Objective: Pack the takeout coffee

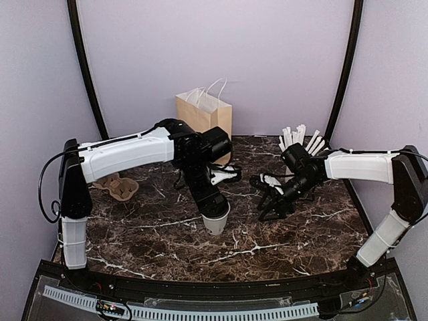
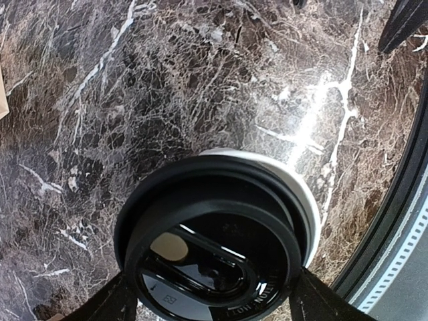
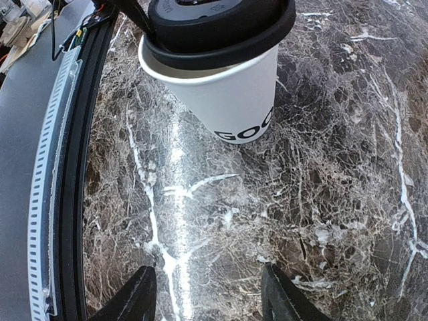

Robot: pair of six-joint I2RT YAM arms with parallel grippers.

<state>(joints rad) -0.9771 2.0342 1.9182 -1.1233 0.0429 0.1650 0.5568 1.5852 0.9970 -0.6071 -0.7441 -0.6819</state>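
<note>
The takeout coffee (image 1: pixel 217 221) is a white paper cup standing on the marble table, near the middle front. Its dark lettering shows in the right wrist view (image 3: pixel 227 100). The black lid (image 2: pixel 214 247) sits on the cup's rim, slightly tilted (image 3: pixel 221 30). My left gripper (image 1: pixel 212 204) comes down from above and is shut on the lid, one finger on each side of it (image 2: pixel 212 277). My right gripper (image 1: pixel 267 207) is open and empty, low over the table just right of the cup (image 3: pixel 206 269).
A brown paper bag (image 1: pixel 204 114) with white handles stands at the back centre. A cardboard cup carrier (image 1: pixel 119 186) lies at the left. A white cup with wrapped straws (image 1: pixel 301 140) stands at the back right, behind the right arm. The table's black front edge (image 3: pixel 73 167) is close.
</note>
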